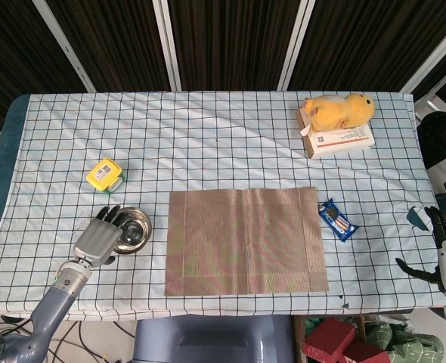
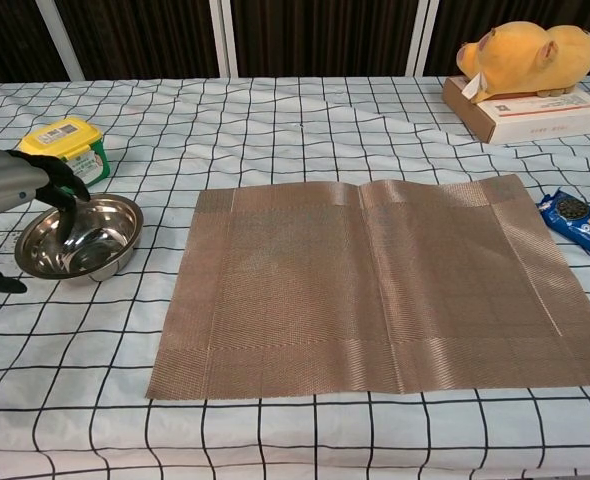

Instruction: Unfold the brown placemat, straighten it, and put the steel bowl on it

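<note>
We see the brown placemat [image 1: 246, 240] lying unfolded and flat on the counter [image 1: 208, 144], which is covered with a checked cloth, near its front edge. A raised crease runs across the placemat just right of its middle.

The steel bowl [image 2: 80, 236] sits upright on the cloth just beside the placemat's left edge, apart from it. Our left hand [image 1: 97, 240] is at the bowl's left side: in the chest view its dark fingertips [image 2: 67, 205] reach down over the far-left rim into the bowl, while the thumb hangs outside the rim. We cannot tell whether the hand is actually gripping the rim or only touching it.

Our right hand [image 1: 444, 249] shows only in the head view, off the right end of the counter, its dark fingers spread and holding nothing.

Behind the bowl stands a yellow-lidded tub [image 2: 67, 147]. At the far right corner a yellow plush toy [image 1: 338, 110] lies on a cardboard box [image 1: 342, 141], and a blue cookie packet [image 1: 338, 220] lies just right of the placemat.
</note>
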Tool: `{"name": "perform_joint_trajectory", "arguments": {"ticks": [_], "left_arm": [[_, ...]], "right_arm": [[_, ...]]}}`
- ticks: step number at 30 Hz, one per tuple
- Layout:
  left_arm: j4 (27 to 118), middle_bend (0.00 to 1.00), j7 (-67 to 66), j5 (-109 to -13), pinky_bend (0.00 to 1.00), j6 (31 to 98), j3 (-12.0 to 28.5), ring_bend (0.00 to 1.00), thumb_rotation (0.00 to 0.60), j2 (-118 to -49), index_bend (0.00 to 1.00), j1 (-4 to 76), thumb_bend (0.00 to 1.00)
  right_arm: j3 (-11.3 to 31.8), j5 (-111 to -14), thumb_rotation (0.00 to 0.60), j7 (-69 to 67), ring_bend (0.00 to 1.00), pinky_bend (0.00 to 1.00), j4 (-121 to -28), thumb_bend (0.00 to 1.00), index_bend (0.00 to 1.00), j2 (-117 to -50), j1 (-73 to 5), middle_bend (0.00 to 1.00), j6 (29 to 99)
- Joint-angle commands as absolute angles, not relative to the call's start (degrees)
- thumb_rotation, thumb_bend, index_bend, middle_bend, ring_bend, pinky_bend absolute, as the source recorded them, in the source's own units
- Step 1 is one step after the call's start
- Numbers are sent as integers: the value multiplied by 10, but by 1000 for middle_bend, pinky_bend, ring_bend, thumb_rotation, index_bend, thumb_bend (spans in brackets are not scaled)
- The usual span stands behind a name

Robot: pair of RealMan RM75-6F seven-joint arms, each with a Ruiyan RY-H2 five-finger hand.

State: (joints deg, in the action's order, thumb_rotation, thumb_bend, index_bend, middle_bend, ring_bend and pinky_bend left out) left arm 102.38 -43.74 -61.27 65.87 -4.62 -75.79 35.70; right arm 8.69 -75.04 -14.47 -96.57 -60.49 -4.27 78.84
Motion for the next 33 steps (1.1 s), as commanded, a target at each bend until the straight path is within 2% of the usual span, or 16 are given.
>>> {"name": "perform_joint_trajectory", "arguments": {"ticks": [1,11,16,19,24,27,29,33], "left_arm": [[1018,165,-438,-610,121,657,-46,52,600,-762,466,355,109],[976,178,-436,-605,122,645,-37,52,600,-791,485,355,216],[952,182,-440,-602,128,633,-30,53,600,-814,489,361,234],[943,208,-445,-602,154,629,-26,75,600,-825,493,365,284],[935,312,-449,-605,276,626,-22,185,600,-835,529,368,357],[934,452,-450,-609,422,629,-20,348,600,-837,570,368,388],[934,513,-447,-615,470,633,-18,410,600,-838,587,367,396],[933,560,-441,-633,511,638,-19,459,600,-838,614,365,405]], "right_arm": [[87,-750,600,-145,0,161,-966,111,0,-605,-43,0,788],[87,-750,600,-146,0,161,-967,110,0,-604,-43,0,786],[87,-750,600,-146,0,161,-968,111,0,-603,-43,0,786],[87,-749,600,-148,0,161,-968,111,0,-603,-42,0,786],[88,-748,600,-150,0,161,-968,110,0,-602,-43,0,785],[87,-748,600,-151,0,161,-968,111,0,-602,-43,0,785],[88,-748,600,-151,0,161,-969,111,0,-602,-43,0,785],[87,-749,600,-151,0,161,-969,111,0,-602,-43,0,784]]}}
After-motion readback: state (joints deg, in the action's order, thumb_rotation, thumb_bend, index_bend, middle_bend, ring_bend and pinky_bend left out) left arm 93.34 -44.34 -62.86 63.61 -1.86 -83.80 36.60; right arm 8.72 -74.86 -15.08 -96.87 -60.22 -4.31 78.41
